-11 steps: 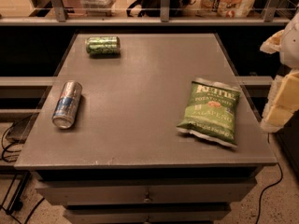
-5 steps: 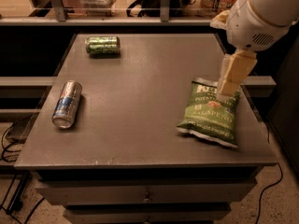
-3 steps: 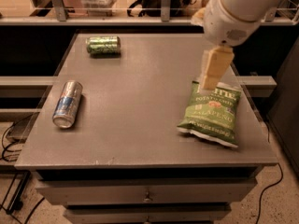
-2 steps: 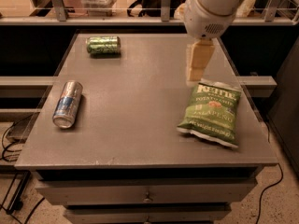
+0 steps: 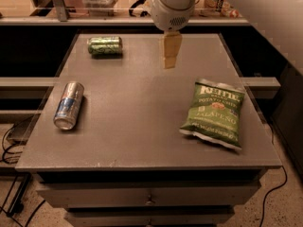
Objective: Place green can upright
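Note:
The green can (image 5: 104, 46) lies on its side at the back left of the grey table (image 5: 142, 126), its long axis running left to right. My gripper (image 5: 170, 56) hangs from the white arm over the back middle of the table, above the surface. It is to the right of the green can and well apart from it. It holds nothing that I can see.
A silver-and-blue can (image 5: 69, 105) lies on its side at the left edge. A flat green chip bag (image 5: 214, 114) lies at the right. A shelf with clutter runs behind the table. Drawers sit under the tabletop. Cables lie on the floor at the left.
The arm has swung in from the right edge and moved left across the table, passing over the chip bag toward the back middle. The cans and the bag have not moved.

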`<state>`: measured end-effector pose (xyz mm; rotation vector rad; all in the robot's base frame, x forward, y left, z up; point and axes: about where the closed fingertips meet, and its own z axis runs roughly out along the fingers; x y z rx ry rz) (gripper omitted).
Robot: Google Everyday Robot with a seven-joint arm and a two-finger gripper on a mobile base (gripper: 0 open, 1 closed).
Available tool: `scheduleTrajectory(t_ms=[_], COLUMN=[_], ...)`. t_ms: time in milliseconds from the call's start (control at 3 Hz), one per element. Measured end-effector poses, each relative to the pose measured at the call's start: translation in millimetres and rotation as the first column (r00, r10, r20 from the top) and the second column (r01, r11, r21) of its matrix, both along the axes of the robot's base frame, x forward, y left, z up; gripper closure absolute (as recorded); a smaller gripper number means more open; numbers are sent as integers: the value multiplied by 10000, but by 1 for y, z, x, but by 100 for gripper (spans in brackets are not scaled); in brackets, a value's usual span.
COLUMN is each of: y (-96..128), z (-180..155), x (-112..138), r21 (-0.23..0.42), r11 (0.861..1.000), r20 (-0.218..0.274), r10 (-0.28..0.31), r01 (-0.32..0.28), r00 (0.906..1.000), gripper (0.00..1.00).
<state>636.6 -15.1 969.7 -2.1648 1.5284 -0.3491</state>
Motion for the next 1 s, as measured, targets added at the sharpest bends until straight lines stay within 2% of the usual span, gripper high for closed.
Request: scheduleTrajectory(t_ms=[333,667,1000], y=[46,46,63], z=[2,2,-11], x=[30,30,39], r21=[172,172,-217], r11=[9951,9951,9933], r20=[371,371,114], r10=[965,966,1138], r01=[-972,-973,-1135], r00=[9946,9946,9934], gripper=[0,0,0])
